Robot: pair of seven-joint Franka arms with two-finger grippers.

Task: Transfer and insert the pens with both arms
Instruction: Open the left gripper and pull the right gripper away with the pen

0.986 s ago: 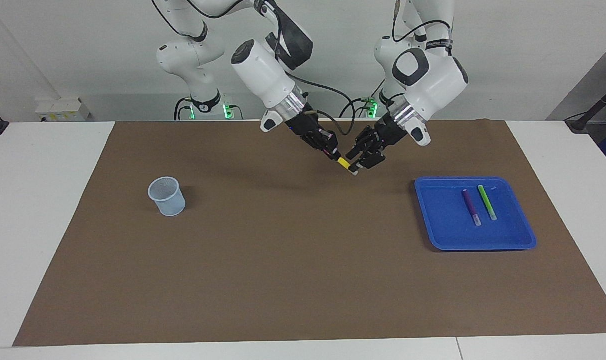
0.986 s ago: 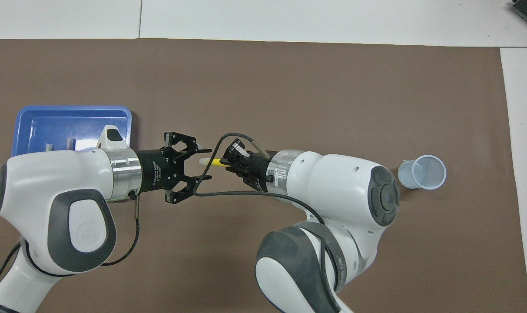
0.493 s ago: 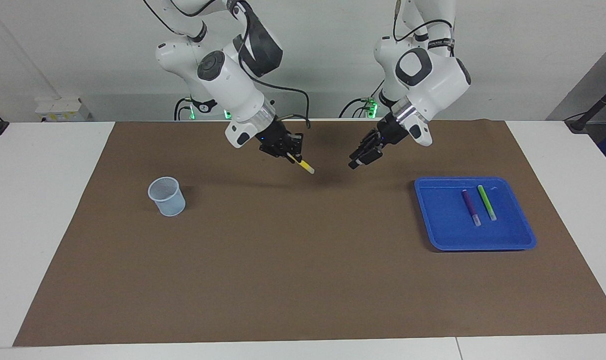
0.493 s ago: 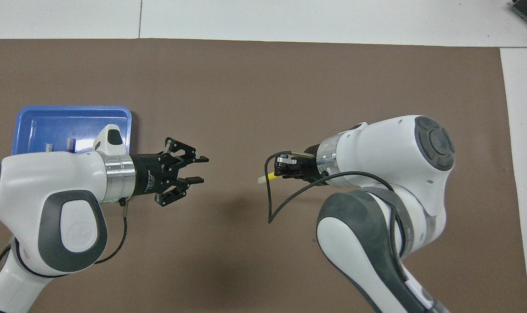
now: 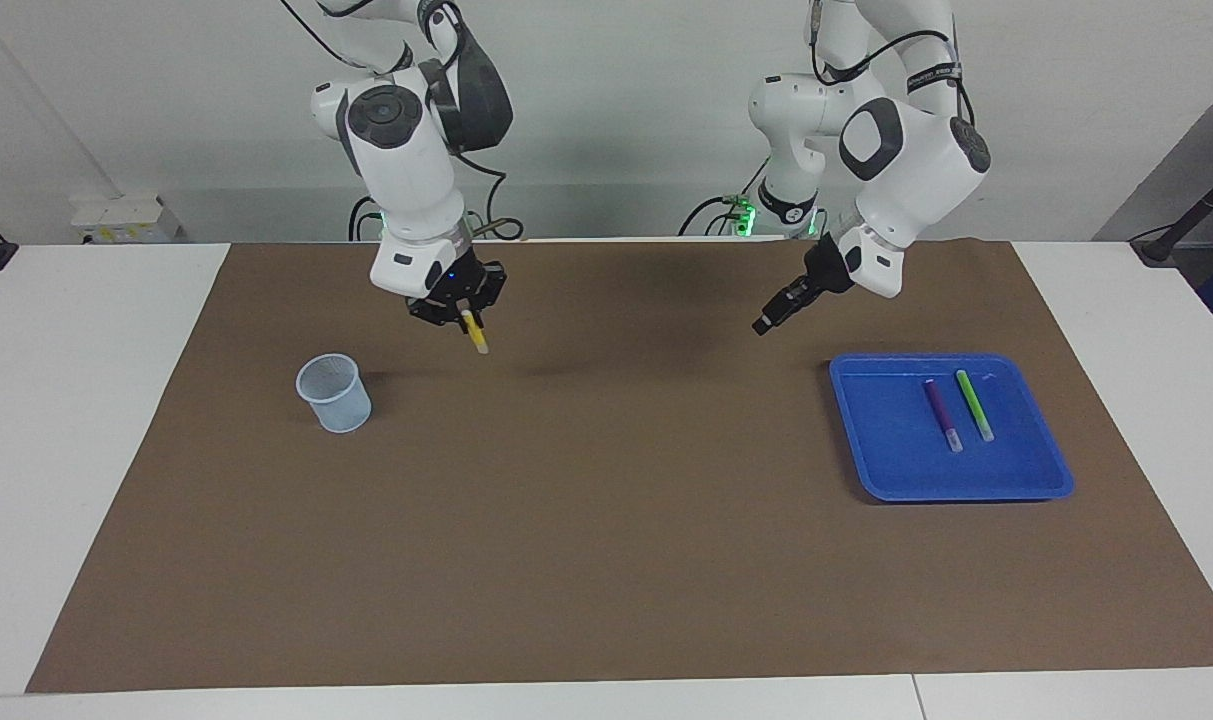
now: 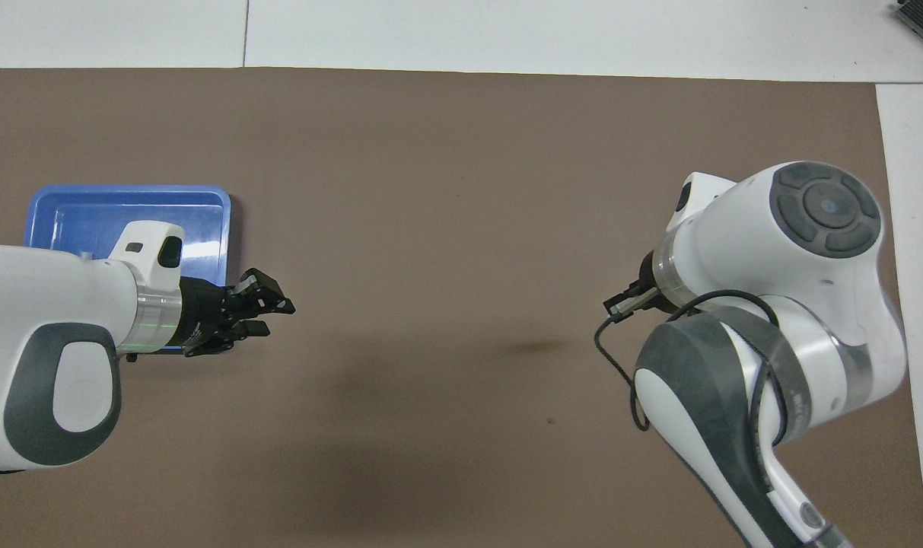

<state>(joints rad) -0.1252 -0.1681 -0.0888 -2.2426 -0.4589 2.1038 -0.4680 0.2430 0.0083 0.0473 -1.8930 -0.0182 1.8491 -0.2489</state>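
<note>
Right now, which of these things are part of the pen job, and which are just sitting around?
Part of the job:
- yellow pen, held by the right gripper over the brown mat
- purple pen and green pen in the blue tray
- plastic cup
- left gripper, over the mat near the tray

Lying about:
- white box by the wall

A robotics laboratory bench. Two white jointed arms [image 5: 406,150] stand at a white table [image 5: 86,420] covered by a brown mat [image 5: 606,520], against a bare grey wall [image 5: 616,90], with black cabling and green indicator lights [image 5: 744,212] at their bases.
</note>
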